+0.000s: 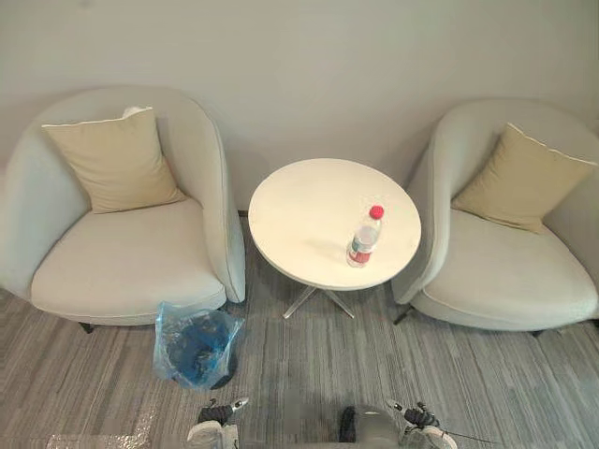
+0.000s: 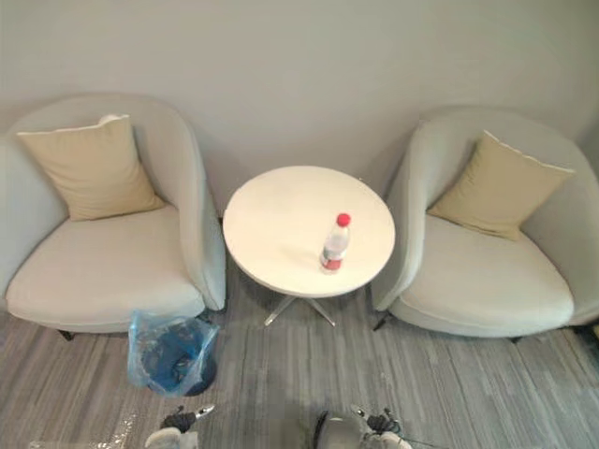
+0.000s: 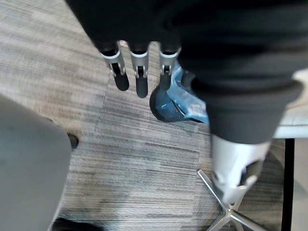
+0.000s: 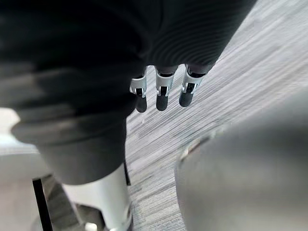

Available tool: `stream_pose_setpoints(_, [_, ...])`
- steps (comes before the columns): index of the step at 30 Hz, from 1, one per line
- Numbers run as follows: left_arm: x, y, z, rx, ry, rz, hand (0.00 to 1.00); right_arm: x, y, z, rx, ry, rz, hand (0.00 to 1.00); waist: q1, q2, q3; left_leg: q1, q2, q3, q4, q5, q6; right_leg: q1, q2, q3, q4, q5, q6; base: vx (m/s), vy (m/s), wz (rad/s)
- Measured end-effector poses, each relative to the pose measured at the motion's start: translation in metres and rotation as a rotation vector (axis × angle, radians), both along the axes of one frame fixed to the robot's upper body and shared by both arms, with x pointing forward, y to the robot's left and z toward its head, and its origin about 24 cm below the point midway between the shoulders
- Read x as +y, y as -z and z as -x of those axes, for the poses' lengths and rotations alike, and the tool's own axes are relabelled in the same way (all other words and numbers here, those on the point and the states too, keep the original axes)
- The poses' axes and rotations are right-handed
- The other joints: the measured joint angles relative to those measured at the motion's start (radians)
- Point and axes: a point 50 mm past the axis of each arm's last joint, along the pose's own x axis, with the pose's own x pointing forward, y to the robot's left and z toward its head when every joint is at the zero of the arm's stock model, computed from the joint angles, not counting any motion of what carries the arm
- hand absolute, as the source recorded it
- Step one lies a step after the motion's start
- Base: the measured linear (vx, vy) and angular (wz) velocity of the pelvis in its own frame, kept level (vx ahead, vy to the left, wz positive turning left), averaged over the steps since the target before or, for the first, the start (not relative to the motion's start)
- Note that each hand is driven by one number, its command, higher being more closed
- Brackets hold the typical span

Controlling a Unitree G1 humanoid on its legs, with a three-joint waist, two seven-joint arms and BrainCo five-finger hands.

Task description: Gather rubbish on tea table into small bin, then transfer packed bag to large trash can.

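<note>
A clear plastic bottle [image 1: 364,238] with a red cap stands upright near the front right of the round white tea table [image 1: 299,215]. The small dark bin [image 1: 195,348], lined with a blue bag, sits on the floor by the front corner of the left armchair. It also shows past the straight fingers of my left hand [image 3: 140,77], which hangs low and holds nothing. My right hand [image 4: 162,94] hangs over the carpet, its fingers straight and empty. Both hands are well short of the table.
Two pale armchairs [image 1: 122,253] [image 1: 505,271] with tan cushions flank the table against the wall. The table stands on a metal cross foot [image 1: 318,301]. A clear plastic sheet [image 1: 98,438] lies on the grey carpet at lower left.
</note>
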Motion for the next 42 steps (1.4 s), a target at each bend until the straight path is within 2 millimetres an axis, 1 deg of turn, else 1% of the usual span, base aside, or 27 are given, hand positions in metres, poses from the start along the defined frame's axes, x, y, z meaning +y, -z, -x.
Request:
stream_pose_setpoints(1, [-0.007,0.002,0.003,0.007,-0.012,0.023,0.00,-0.004,0.000,0.001,0.006,-0.003,0.011,0.00,0.000,0.016,-0.010,-0.008,0.025,-0.006,0.015,0.000,-0.001,0.011,0.010,-0.009,-0.007,-0.027,0.001,0.33,-0.263,0.12])
stream_pose_setpoints(2, [-0.016,0.003,0.004,0.006,-0.020,0.051,0.00,-0.009,-0.001,0.002,0.008,-0.005,0.023,0.00,0.002,0.044,-0.024,-0.030,0.046,-0.013,0.046,0.000,-0.002,0.015,0.027,-0.029,-0.021,-0.048,-0.011,0.38,-0.303,0.30])
stream_pose_setpoints(3, [-0.017,0.002,0.002,0.001,-0.017,0.056,0.00,-0.011,-0.001,0.002,0.008,-0.004,0.029,0.00,-0.002,0.057,-0.025,-0.061,0.063,-0.032,0.109,0.001,-0.003,0.038,0.038,-0.054,-0.039,-0.063,-0.021,0.31,-0.258,0.35])
stream_pose_setpoints(4, [-0.018,0.002,0.001,0.002,-0.016,0.058,0.00,-0.011,-0.001,0.002,0.011,0.000,0.031,0.00,-0.006,0.061,-0.023,-0.082,0.074,-0.045,0.159,0.001,-0.003,0.056,0.045,-0.065,-0.054,-0.067,-0.025,0.28,-0.264,0.49])
stream_pose_setpoints(5, [-0.017,0.001,-0.001,-0.008,-0.016,0.054,0.00,-0.011,-0.001,0.005,0.017,0.002,0.032,0.00,-0.007,0.059,-0.021,-0.135,0.092,-0.052,0.295,0.017,-0.030,0.104,0.059,-0.079,-0.091,-0.075,-0.035,0.26,-0.239,0.42])
stream_pose_setpoints(6, [-0.014,-0.001,-0.004,-0.024,-0.016,0.044,0.00,-0.010,0.000,0.008,0.026,0.004,0.028,0.00,0.002,0.050,-0.016,-0.194,0.111,-0.044,0.434,0.029,-0.063,0.149,0.063,-0.088,-0.122,-0.079,-0.042,0.25,-0.209,0.30])
stream_pose_setpoints(8, [-0.012,-0.002,-0.004,-0.035,-0.016,0.037,0.00,-0.009,0.001,0.009,0.027,0.020,0.021,0.00,0.012,0.047,-0.016,-0.252,0.127,-0.012,0.515,0.005,-0.071,0.199,0.067,-0.100,-0.161,-0.081,-0.048,0.20,-0.116,-0.02])
stream_pose_setpoints(9, [-0.011,-0.002,-0.005,-0.037,-0.008,0.033,0.00,-0.009,0.001,0.009,0.027,0.021,0.023,0.00,0.012,0.047,-0.016,-0.285,0.125,0.015,0.494,-0.015,-0.069,0.219,0.067,-0.100,-0.181,-0.081,-0.047,0.20,-0.051,-0.10])
stream_pose_setpoints(10, [-0.011,-0.002,-0.005,-0.039,-0.007,0.032,0.00,-0.009,0.001,0.009,0.028,0.022,0.024,0.00,0.012,0.046,-0.016,-0.292,0.117,0.021,0.463,-0.019,-0.065,0.225,0.065,-0.097,-0.188,-0.080,-0.046,0.19,0.016,-0.13])
stream_pose_setpoints(11, [-0.010,-0.003,-0.006,-0.041,-0.007,0.030,0.00,-0.008,0.001,0.009,0.029,0.026,0.025,0.00,0.012,0.045,-0.016,-0.318,0.100,0.023,0.374,-0.023,-0.056,0.236,0.061,-0.087,-0.201,-0.079,-0.042,0.20,0.081,-0.21])
stream_pose_setpoints(12, [-0.010,-0.003,-0.006,-0.042,-0.006,0.029,0.00,-0.008,0.001,0.009,0.029,0.029,0.024,0.00,0.012,0.044,-0.015,-0.320,0.078,0.007,0.261,-0.008,-0.050,0.242,0.054,-0.076,-0.205,-0.080,-0.031,0.16,0.107,-0.25])
stream_pose_setpoints(13, [-0.010,-0.003,-0.006,-0.040,-0.006,0.029,0.00,-0.008,0.001,0.009,0.028,0.025,0.025,0.00,0.012,0.045,-0.015,-0.319,0.067,-0.007,0.193,0.024,-0.049,0.244,0.054,-0.069,-0.204,-0.083,-0.022,0.16,0.147,-0.35])
stream_pose_setpoints(14, [-0.008,-0.003,-0.006,-0.036,-0.004,0.023,0.00,-0.007,0.001,0.009,0.032,0.022,0.022,0.00,0.013,0.028,-0.021,-0.306,0.045,-0.017,0.145,0.074,-0.031,0.244,0.049,-0.038,-0.199,-0.089,-0.002,0.17,0.138,-0.27])
stream_pose_setpoints(15, [-0.004,-0.002,-0.005,-0.029,0.010,0.008,0.00,-0.003,0.001,0.008,0.028,0.015,0.018,0.00,0.011,0.021,-0.034,-0.283,0.030,-0.004,0.120,0.078,-0.024,0.251,0.044,-0.024,-0.216,-0.088,0.014,0.17,0.140,-0.37])
stream_pose_setpoints(16, [-0.002,-0.003,-0.005,-0.026,0.017,0.002,0.00,-0.002,0.003,0.012,0.038,0.018,0.016,0.00,0.012,0.009,-0.038,-0.275,0.026,0.020,0.111,0.077,-0.021,0.257,0.038,-0.012,-0.228,-0.082,0.021,0.17,0.146,-0.32])
stream_pose_setpoints(17, [0.000,-0.003,-0.005,-0.023,0.026,-0.007,0.00,0.000,0.003,0.012,0.037,0.015,0.013,0.00,0.016,0.000,-0.045,-0.274,0.019,0.034,0.112,0.077,-0.020,0.256,0.031,0.003,-0.237,-0.078,0.028,0.12,0.139,-0.37])
stream_pose_setpoints(19, [0.002,-0.002,-0.004,-0.011,0.039,-0.014,0.00,0.003,0.003,0.011,0.033,-0.002,0.013,0.00,0.015,-0.007,-0.048,-0.258,0.001,0.041,0.103,0.078,-0.020,0.278,0.019,0.019,-0.278,-0.063,0.041,0.14,0.156,-0.28])
stream_pose_setpoints(22, [-0.002,-0.001,-0.005,0.002,0.098,-0.022,0.00,0.004,-0.002,0.004,-0.007,-0.032,0.036,0.00,0.016,-0.003,-0.053,-0.225,-0.014,0.059,0.073,0.081,-0.014,0.304,0.010,0.044,-0.319,-0.053,0.053,0.09,0.093,-0.25])
stream_pose_setpoints(25, [-0.004,-0.001,-0.006,0.003,0.139,-0.031,0.00,0.004,-0.009,-0.007,-0.059,-0.071,0.068,0.00,0.015,-0.001,-0.053,-0.214,-0.021,0.058,0.064,0.082,-0.013,0.310,0.012,0.058,-0.333,-0.050,0.053,0.06,0.025,-0.18])
stream_pose_setpoints(26, [-0.005,-0.001,-0.007,0.003,0.170,-0.040,0.00,0.002,-0.016,-0.012,-0.095,-0.109,0.109,0.00,0.014,-0.002,-0.053,-0.214,-0.022,0.055,0.063,0.088,-0.002,0.309,0.013,0.064,-0.335,-0.049,0.052,0.04,-0.004,-0.14])
stream_pose_setpoints(28, [-0.006,-0.001,-0.008,0.005,0.196,-0.045,0.00,-0.004,-0.027,-0.022,-0.159,-0.144,0.168,0.00,0.012,0.000,-0.054,-0.213,-0.023,0.049,0.057,0.092,0.004,0.308,0.016,0.067,-0.337,-0.049,0.051,0.02,-0.022,-0.07])
stream_pose_setpoints(29, [-0.008,-0.002,-0.008,0.004,0.220,-0.050,0.00,-0.010,-0.038,-0.028,-0.219,-0.167,0.221,0.00,0.007,0.000,-0.054,-0.209,-0.023,0.026,0.045,0.095,0.009,0.307,0.019,0.067,-0.339,-0.047,0.049,0.00,0.000,0.00])
stream_pose_setpoints(33, [-0.010,-0.002,-0.009,0.005,0.265,-0.063,0.00,-0.018,-0.061,-0.039,-0.323,-0.220,0.317,0.00,0.003,0.002,-0.055,-0.211,-0.019,0.004,0.039,0.097,0.011,0.308,0.026,0.071,-0.356,-0.036,0.040,0.00,-0.016,-0.02])
stream_pose_setpoints(34, [-0.010,-0.002,-0.009,0.006,0.270,-0.064,0.00,-0.018,-0.063,-0.040,-0.332,-0.230,0.327,0.00,0.003,0.002,-0.055,-0.210,-0.020,0.004,0.037,0.099,0.014,0.308,0.026,0.072,-0.357,-0.034,0.041,-0.03,-0.001,-0.09])
stream_pose_setpoints(36, [-0.011,-0.002,-0.009,0.005,0.297,-0.069,0.00,-0.016,-0.075,-0.047,-0.393,-0.269,0.363,0.00,0.002,0.002,-0.056,-0.211,-0.021,0.003,0.030,0.104,0.021,0.307,0.027,0.081,-0.375,-0.017,0.042,-0.04,0.008,-0.11])
stream_pose_setpoints(39, [-0.012,-0.002,-0.009,0.005,0.320,-0.074,0.00,-0.013,-0.081,-0.051,-0.425,-0.313,0.393,0.00,0.001,0.004,-0.056,-0.215,-0.021,-0.001,0.029,0.104,0.021,0.308,0.028,0.087,-0.395,0.002,0.045,-0.07,0.016,-0.07])
stream_pose_setpoints(42, [-0.013,-0.002,-0.011,-0.005,0.362,-0.078,0.00,-0.009,-0.090,-0.055,-0.468,-0.355,0.418,0.00,0.000,0.007,-0.057,-0.224,-0.024,-0.033,0.024,0.104,0.021,0.307,0.029,0.083,-0.411,0.020,0.047,-0.08,0.008,0.06])
